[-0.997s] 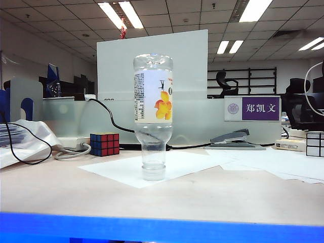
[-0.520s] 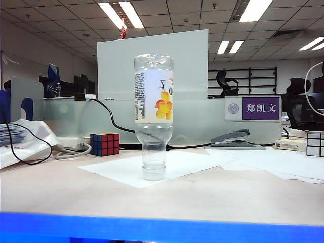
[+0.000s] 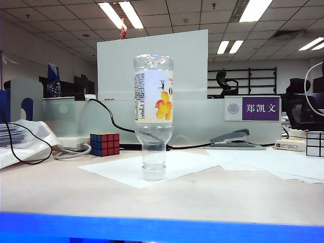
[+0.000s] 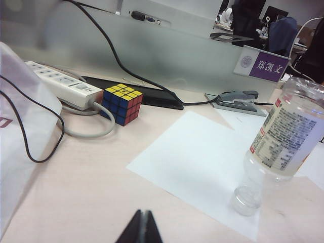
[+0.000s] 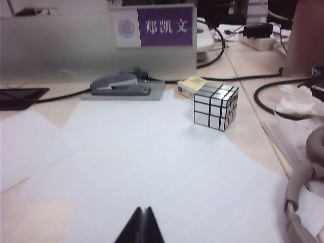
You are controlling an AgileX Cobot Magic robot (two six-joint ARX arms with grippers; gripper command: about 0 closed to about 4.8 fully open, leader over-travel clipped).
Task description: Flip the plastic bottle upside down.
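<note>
- Left gripper (image 4: 141, 226): seen only in its own wrist view, held above the surface (image 3: 212, 195) and pointing out over it; jaws pressed together into a dark wedge, holding nothing, touching nothing.
- Right gripper (image 5: 141, 224): seen only in its own wrist view, raised over white paper sheets (image 5: 152, 167); jaws together, empty, clear of every item.
- Neither arm appears in the exterior view.
- Plastic bottle (image 3: 153, 116): clear, standing inverted on its mouth, upright, on a white sheet (image 3: 126, 169) around the middle of the surface; label with orange fruit reads upside down. In the left wrist view the plastic bottle (image 4: 281, 147) stands well apart from the left gripper.
- Rubik's cube (image 3: 105, 144): coloured, toward the far edge of the surface, beyond the white sheet, apart from the bottle.
- Power strip (image 4: 63, 87): white, near the far edge, just beside the Rubik's cube, with a grey cable looping from it.
- Stapler (image 3: 235, 139): grey, at the far edge, below a purple name plate (image 3: 251, 108).
- Mirror cube (image 5: 215, 106): silver, on the paper sheets, beside a small cream box (image 5: 191, 86).
- Room: open office, ceiling light panels, grey partition along the far edge.
</note>
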